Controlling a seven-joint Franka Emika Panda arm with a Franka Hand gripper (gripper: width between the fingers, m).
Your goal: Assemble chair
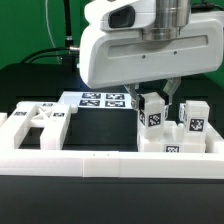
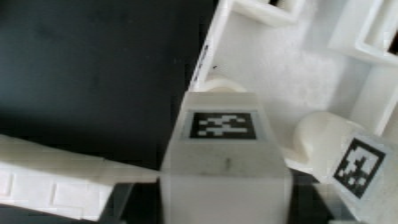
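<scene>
My gripper (image 1: 153, 108) is shut on a white square chair leg (image 1: 152, 112) with a black-and-white tag, at the exterior view's right. In the wrist view the leg (image 2: 224, 140) stands between my dark fingers (image 2: 139, 192) and fills the middle, with the gripper (image 2: 222, 205) closed around its upper part. Beside it are a tagged white block (image 1: 194, 118) and a lower tagged part (image 1: 170, 148). A tagged part also shows in the wrist view (image 2: 361, 160). A flat slotted chair panel (image 1: 35, 122) lies at the exterior view's left. Whether the leg rests on anything below is hidden.
The marker board (image 1: 103, 100) lies flat behind the black mat. A long plain white border rail (image 1: 90, 160) runs along the front. In the wrist view a slotted white panel (image 2: 311, 40) lies beyond the leg and another white part (image 2: 54, 172) lies beside it.
</scene>
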